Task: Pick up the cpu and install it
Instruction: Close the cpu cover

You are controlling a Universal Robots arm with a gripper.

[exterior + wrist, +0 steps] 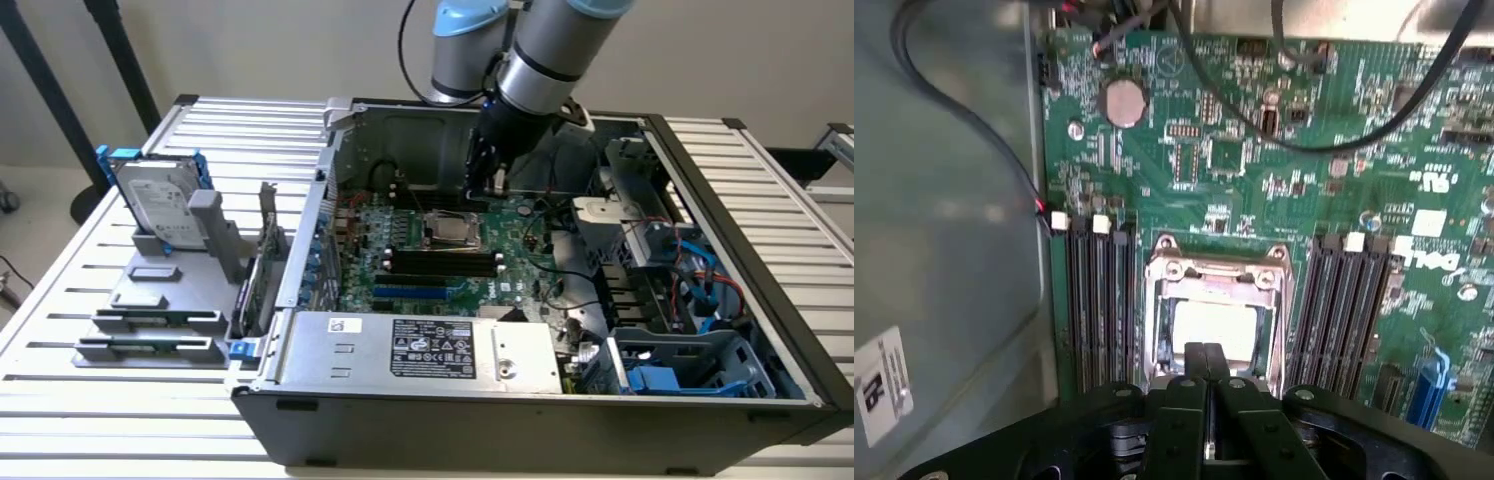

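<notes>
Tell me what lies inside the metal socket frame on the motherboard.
A flat silver-grey square, the cpu, lies inside the socket frame. The gripper, fingers shut together, covers one edge of it; what is beneath the cpu cannot be seen.

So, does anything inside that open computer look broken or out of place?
Nothing stands out. The silver chip lies square in its socket below the claw, and the green board shows no damage.

Arm (541, 45) angled steeply down, wrist vertical, gripper (490, 183) poised just above socket (450, 232), fingers (1192, 368) pressed together, pointing down.
</notes>
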